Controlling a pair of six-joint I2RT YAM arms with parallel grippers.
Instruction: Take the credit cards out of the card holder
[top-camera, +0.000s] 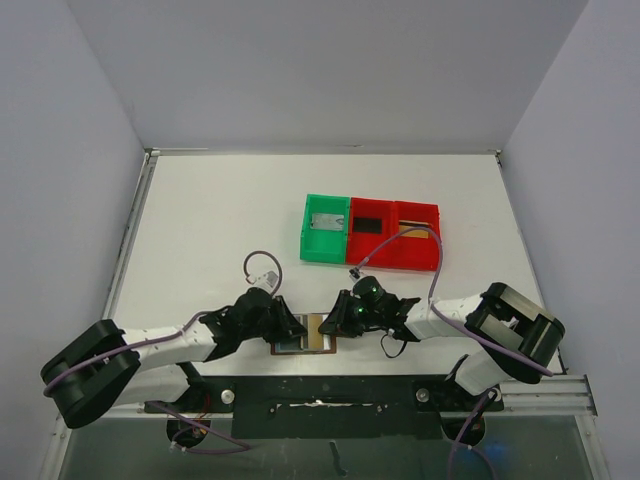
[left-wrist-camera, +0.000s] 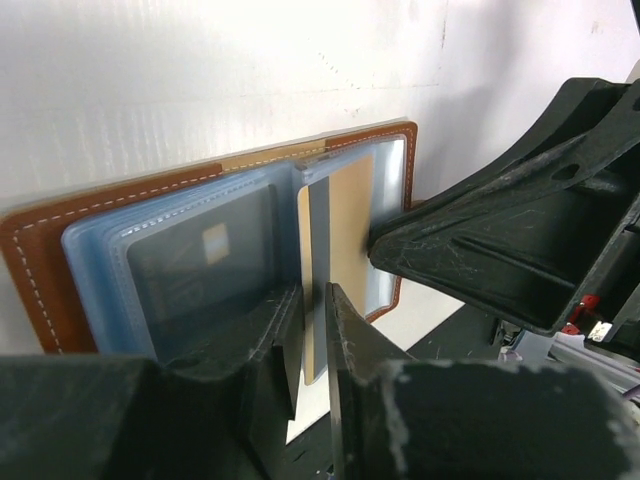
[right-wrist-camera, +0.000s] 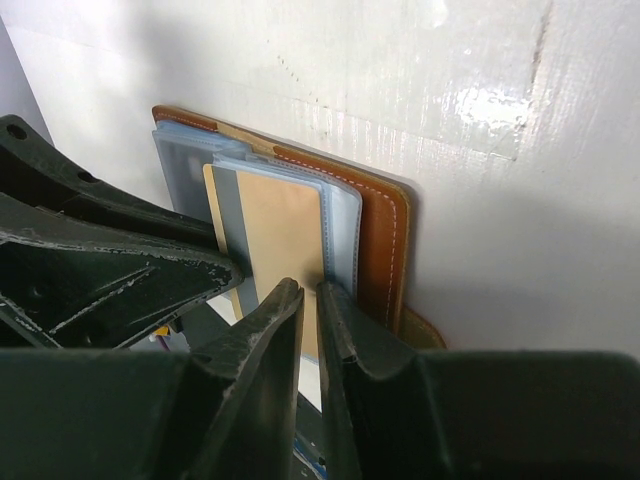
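Note:
The brown card holder (top-camera: 300, 346) (left-wrist-camera: 40, 250) (right-wrist-camera: 385, 240) lies open near the table's front edge, its grey-blue sleeves (left-wrist-camera: 200, 250) showing. A golden-orange credit card (left-wrist-camera: 350, 215) (right-wrist-camera: 280, 240) with a grey stripe sticks out of the right sleeve toward the holder's middle. My left gripper (top-camera: 293, 328) (left-wrist-camera: 315, 300) has narrowed to a slit around that card's protruding end. My right gripper (top-camera: 335, 322) (right-wrist-camera: 310, 290) is nearly shut, its tips at the holder's right page. A pale grey card (top-camera: 325, 222) lies in the green tray and a black card (top-camera: 369, 224) in the red tray.
The green tray (top-camera: 310, 245) and the red tray (top-camera: 400, 262) stand side by side at mid-table behind the arms. A purple cable (top-camera: 262, 262) loops above the left wrist. The black base rail (top-camera: 330, 395) runs just in front of the holder.

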